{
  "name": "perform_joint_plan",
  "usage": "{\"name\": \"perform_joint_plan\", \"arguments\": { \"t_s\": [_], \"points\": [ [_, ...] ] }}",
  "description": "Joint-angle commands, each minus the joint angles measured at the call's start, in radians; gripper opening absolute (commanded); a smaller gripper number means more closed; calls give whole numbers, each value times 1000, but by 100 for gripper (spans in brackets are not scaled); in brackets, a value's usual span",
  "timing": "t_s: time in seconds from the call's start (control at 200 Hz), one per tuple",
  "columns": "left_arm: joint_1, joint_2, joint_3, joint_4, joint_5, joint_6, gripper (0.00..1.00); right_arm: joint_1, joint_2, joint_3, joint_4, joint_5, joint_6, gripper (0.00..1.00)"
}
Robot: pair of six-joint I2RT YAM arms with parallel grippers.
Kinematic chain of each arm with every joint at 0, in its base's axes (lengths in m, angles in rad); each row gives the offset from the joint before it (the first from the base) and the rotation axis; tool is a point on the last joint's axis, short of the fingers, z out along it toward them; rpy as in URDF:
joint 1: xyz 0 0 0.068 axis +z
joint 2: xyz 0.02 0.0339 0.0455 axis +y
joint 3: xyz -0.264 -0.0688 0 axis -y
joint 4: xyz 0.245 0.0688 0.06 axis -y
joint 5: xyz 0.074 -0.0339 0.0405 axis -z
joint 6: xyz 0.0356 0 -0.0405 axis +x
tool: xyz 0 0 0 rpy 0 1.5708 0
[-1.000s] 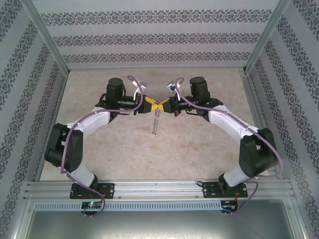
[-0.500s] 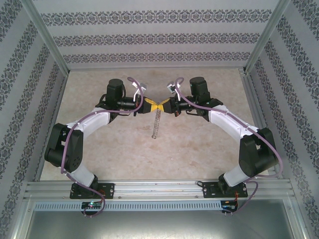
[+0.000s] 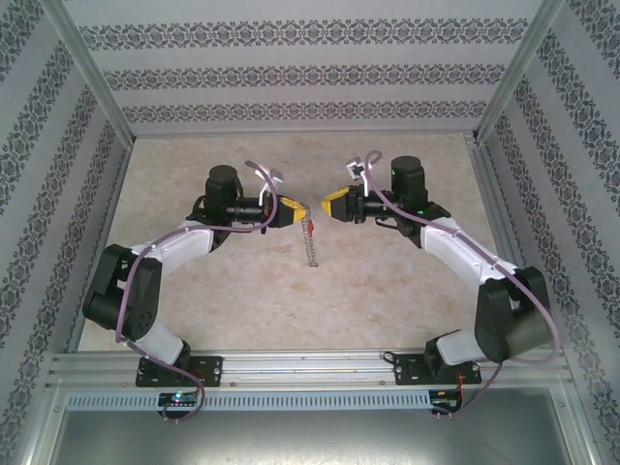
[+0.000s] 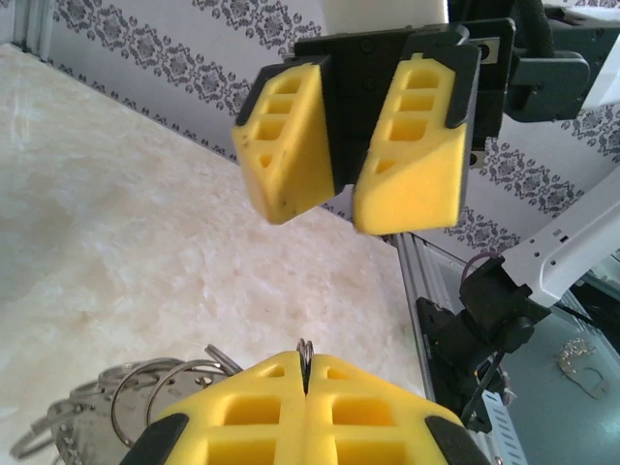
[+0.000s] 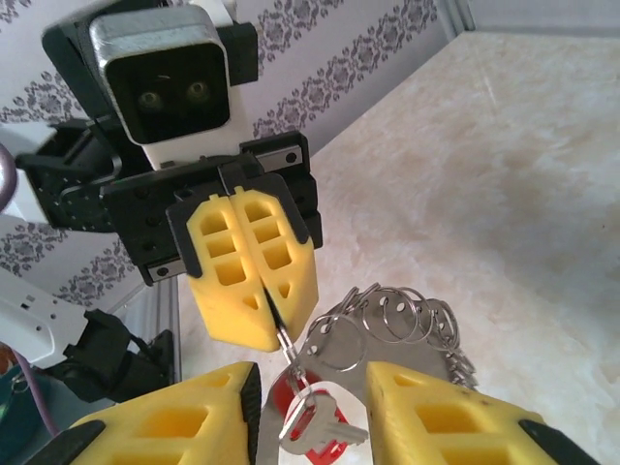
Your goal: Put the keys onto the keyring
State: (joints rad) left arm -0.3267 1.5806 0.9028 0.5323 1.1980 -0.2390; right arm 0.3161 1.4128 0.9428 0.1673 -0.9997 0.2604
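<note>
Keyring (image 3: 311, 248) hangs as a short chain of linked silver rings from the left gripper (image 3: 298, 208), over the middle of the marbled table (image 3: 387, 291). Whether its lower end rests on the surface or hangs just clear of it cannot be told from above. The left gripper's 2 yellow fingers (image 5: 254, 262) are pressed together on 1 thin wire ring of that bunch. In the left wrist view the wire stands up out of the seam between the pads, and more rings spill out to the lower left. The key (image 5: 312, 428), all silver with a red piece behind it, dangles just below the pinch among the rings; from above the red piece shows as a red speck near the top of the chain. The right gripper (image 3: 329, 203) faces the left one tip to tip, level with it, with a small gap between them. Its 2 fingers (image 5: 165, 426) are spread and grip nothing. In the right wrist view they stand 1 to each side of the key, close to it, and contact with either cannot be made out. Both arms bend inward from their bases at the near edge of the table.
</note>
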Motion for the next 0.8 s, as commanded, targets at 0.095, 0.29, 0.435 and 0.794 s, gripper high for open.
{"name": "perform_joint_plan", "arguments": {
  "t_s": [0.095,0.29,0.435,0.794],
  "points": [
    [-7,-39,-59,299,-23,-107,0,11,-35,-90,172,0,105,36],
    [-6,-15,-70,370,-20,-146,0,67,10,-115,271,-4,159,37],
    [-7,-13,-66,368,-18,-147,0,99,57,-117,315,0,181,36],
    [-5,-38,-58,327,-27,-119,0,112,88,-131,336,-1,189,21]
  ]
}}
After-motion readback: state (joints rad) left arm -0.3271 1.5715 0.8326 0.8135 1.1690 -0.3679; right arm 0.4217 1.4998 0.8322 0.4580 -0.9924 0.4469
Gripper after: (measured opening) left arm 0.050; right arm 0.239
